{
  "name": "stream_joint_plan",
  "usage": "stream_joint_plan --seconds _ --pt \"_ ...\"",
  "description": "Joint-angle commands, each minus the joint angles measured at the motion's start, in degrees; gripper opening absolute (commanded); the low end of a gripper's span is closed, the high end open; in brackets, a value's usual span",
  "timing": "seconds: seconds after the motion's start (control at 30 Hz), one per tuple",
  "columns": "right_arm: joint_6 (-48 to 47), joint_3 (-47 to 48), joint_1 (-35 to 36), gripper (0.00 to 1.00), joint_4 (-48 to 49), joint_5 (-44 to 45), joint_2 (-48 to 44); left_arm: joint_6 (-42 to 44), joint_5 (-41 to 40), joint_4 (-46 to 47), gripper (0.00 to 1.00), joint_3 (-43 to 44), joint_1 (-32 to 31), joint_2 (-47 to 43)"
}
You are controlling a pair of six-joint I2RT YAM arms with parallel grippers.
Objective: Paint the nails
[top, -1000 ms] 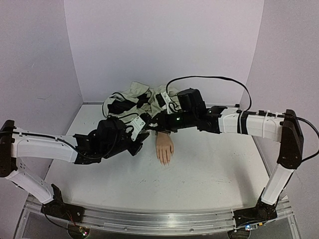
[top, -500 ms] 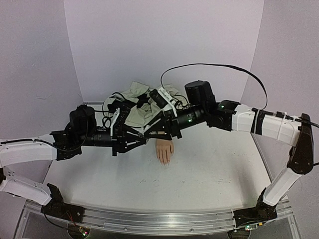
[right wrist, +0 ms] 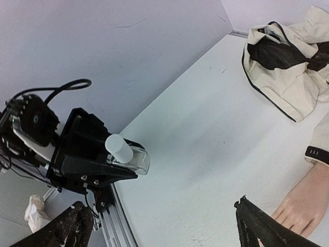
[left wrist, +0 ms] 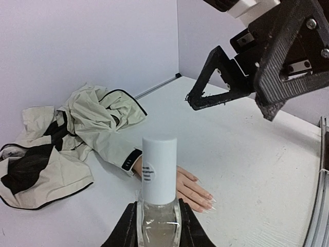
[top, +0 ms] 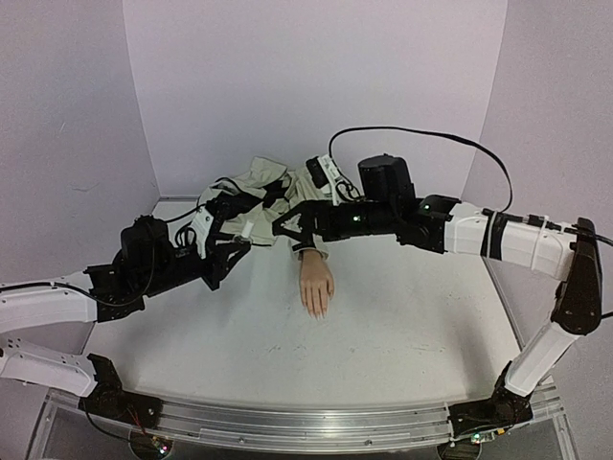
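My left gripper (left wrist: 158, 229) is shut on the clear glass body of a small bottle (left wrist: 159, 175) with a tall white cap, held upright above the table. Beyond it lies the pale mannequin hand (left wrist: 191, 191), palm down, its long nails (left wrist: 209, 204) pointing away from the dark-cuffed cream sleeve (left wrist: 121, 154). My right gripper (right wrist: 162, 231) is open wide with nothing between its fingers. It hovers above the sleeve, to the right of the bottle (right wrist: 127, 153). In the top view the left gripper (top: 230, 251) sits left of the hand (top: 316, 284), and the right gripper (top: 295, 230) sits just behind it.
A crumpled cream and black jacket (top: 263, 187) lies at the back of the white table (top: 402, 326). Purple walls (top: 316, 86) close in the back and sides. A metal rail (top: 306, 426) runs along the near edge.
The right gripper has opened wide and come off the bottle. The left arm has drawn back to the left with the bottle, so the two grippers now stand apart.
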Motion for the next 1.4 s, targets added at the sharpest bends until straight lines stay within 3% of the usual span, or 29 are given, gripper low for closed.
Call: stream_joint_plan --seconds 0.0,0.23,0.47,0.8,1.1,1.37 --pt "7.55 2.8 1.89 0.95 6.49 6.17 2.58 4.55 -6.52 1.95 0.0 0.2 -0.95 -0.81" --pt "7.55 7.26 3.15 0.77 6.28 4.96 7.77 6.26 -9.62 2.02 0.0 1.89 -3.0 4.98" --pt "8.2 6.86 3.85 0.53 6.4 5.15 9.89 6.26 -9.28 2.02 0.0 3.69 -4.95 8.52" --pt "8.24 4.98 3.83 0.42 7.55 3.57 10.66 4.07 -9.66 2.05 0.0 3.35 -5.85 8.41" --pt "8.69 5.0 3.83 0.45 8.57 0.56 11.8 3.86 -10.87 2.02 0.0 3.34 -6.05 7.29" --pt "8.07 4.69 3.79 0.37 8.65 -0.15 12.17 3.64 -11.2 2.02 0.0 3.38 -6.07 6.56"
